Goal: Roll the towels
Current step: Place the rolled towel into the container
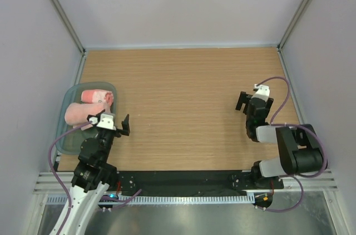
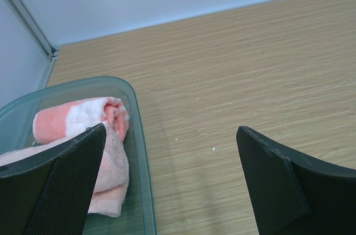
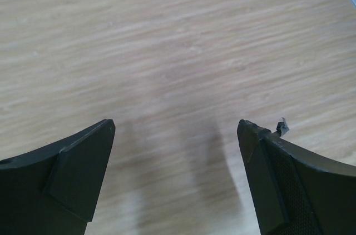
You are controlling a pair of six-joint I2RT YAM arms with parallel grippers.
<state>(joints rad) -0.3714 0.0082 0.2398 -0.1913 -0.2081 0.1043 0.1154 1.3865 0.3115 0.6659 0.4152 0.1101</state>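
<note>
Two soft, light towels [image 2: 111, 171] are lying in the tray [image 1: 68, 143] beside the left jaws; both pairs are gaping empty. A corner pinch is looking safest.

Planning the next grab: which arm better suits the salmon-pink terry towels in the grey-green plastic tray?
Probably left. The open left hand hangs by the grey-green plastic tray holding the salmon-pink terry towels; the right hand is far across the wooden table.

towels [image 1: 83, 111] in tray [image 1: 69, 144], tray at left edge of table [image 1: 183, 107], one towel behind the other
</note>
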